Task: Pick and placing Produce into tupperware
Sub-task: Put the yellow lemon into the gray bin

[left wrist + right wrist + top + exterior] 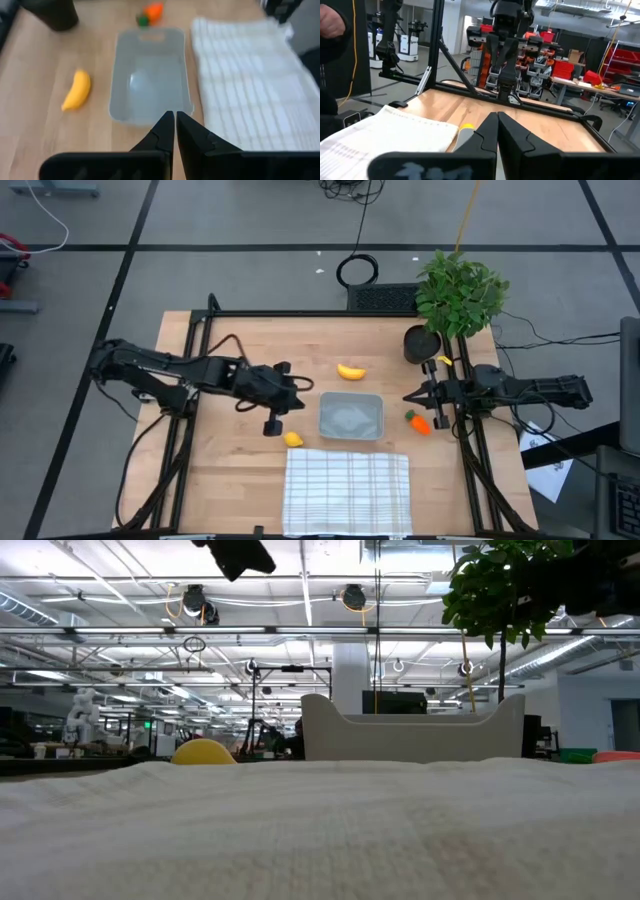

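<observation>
We judge that we are at the very start: the small square translucent grey plastic tupperware [351, 417] sits empty at the middle of the wooden table [240, 465], and no produce is in it yet.

Nearest the front edge lies the white checked cloth [347, 491], touching nothing we need. Just past its left corner rests the small yellow-orange lemon-like lump [292, 439], below and a little in front of our left gripper [303, 386], whose fingers are pinched narrow with nothing between them. That lump looks to us like the likeliest first pick; we would need to spread the fingers, drop and close, then carry it the short way right.

Right of the container lies the orange carrot with green top [419, 421], just beside our right gripper [408, 396], pressed fully together and empty. Beyond the container rests the curved yellow banana [351, 371].

Farthest back stand the black round pot [421, 343] and the leafy green plant [460, 292]; neither blocks a path.
</observation>
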`<act>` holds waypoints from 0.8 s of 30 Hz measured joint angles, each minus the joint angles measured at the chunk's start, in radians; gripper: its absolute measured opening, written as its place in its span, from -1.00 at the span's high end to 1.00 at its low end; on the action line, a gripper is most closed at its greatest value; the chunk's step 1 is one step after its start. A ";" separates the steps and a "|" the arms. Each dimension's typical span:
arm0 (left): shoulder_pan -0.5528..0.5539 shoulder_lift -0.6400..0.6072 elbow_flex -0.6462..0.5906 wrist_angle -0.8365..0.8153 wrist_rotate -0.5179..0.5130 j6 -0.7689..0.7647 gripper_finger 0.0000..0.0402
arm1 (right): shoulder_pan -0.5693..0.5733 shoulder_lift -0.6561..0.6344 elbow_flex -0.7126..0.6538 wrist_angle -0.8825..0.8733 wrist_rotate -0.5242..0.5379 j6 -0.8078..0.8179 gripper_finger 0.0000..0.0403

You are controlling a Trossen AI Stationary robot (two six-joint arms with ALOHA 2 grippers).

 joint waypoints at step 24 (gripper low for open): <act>-0.023 0.217 0.227 -0.364 0.088 0.114 0.88 | 0.000 0.014 0.000 0.007 0.079 -0.003 1.00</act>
